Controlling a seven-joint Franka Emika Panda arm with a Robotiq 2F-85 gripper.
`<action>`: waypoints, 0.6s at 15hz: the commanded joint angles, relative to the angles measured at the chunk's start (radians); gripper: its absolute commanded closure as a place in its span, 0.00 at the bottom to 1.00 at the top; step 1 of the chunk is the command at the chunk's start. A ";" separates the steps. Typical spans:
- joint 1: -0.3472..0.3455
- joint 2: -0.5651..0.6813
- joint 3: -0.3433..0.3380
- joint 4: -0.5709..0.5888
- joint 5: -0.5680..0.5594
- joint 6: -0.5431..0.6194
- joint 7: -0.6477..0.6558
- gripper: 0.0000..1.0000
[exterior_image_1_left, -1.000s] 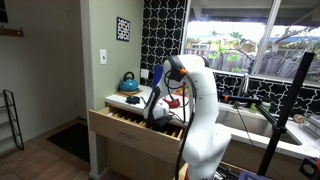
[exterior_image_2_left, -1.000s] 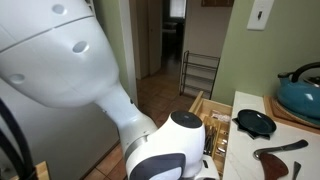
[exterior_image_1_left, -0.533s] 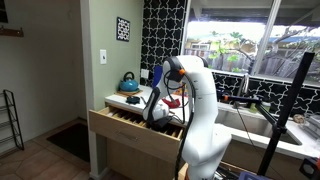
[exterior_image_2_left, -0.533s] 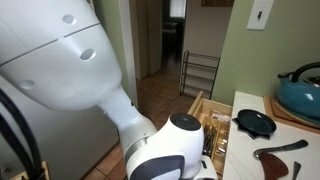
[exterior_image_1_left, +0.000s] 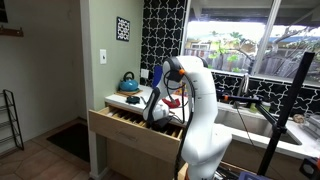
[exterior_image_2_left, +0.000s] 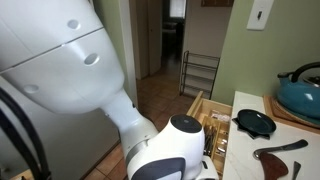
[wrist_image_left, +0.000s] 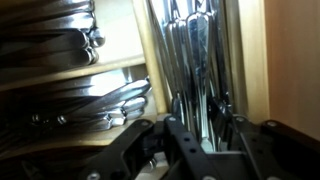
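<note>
My gripper (wrist_image_left: 205, 135) reaches down into an open wooden drawer (exterior_image_1_left: 125, 124) beside the counter. In the wrist view its two black fingers are apart and straddle several long metal utensil handles (wrist_image_left: 192, 60) lying in the right compartment of a wooden cutlery tray. Nothing is clamped between them. The compartments to the left hold more cutlery (wrist_image_left: 70, 40). In an exterior view the wrist (exterior_image_2_left: 175, 150) hides the fingers, and the cutlery (exterior_image_2_left: 215, 132) shows just past it. In an exterior view the hand (exterior_image_1_left: 156, 112) hangs over the drawer.
A teal kettle (exterior_image_1_left: 129, 82) (exterior_image_2_left: 300, 92) stands on the counter on a wooden board. A small black pan (exterior_image_2_left: 255, 122) and a brown utensil (exterior_image_2_left: 281, 153) lie near the drawer. A sink (exterior_image_1_left: 240, 115) and windows are beyond the arm. A doorway (exterior_image_2_left: 165, 45) opens behind.
The large white arm link near the camera has shifted slightly in an exterior view. The gripper stays down in the drawer.
</note>
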 joint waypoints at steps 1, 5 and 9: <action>-0.020 0.039 0.029 0.004 0.011 0.025 -0.025 0.49; -0.020 0.046 0.030 0.005 0.007 0.019 -0.026 0.87; -0.015 0.059 0.024 0.013 -0.010 0.016 -0.031 0.61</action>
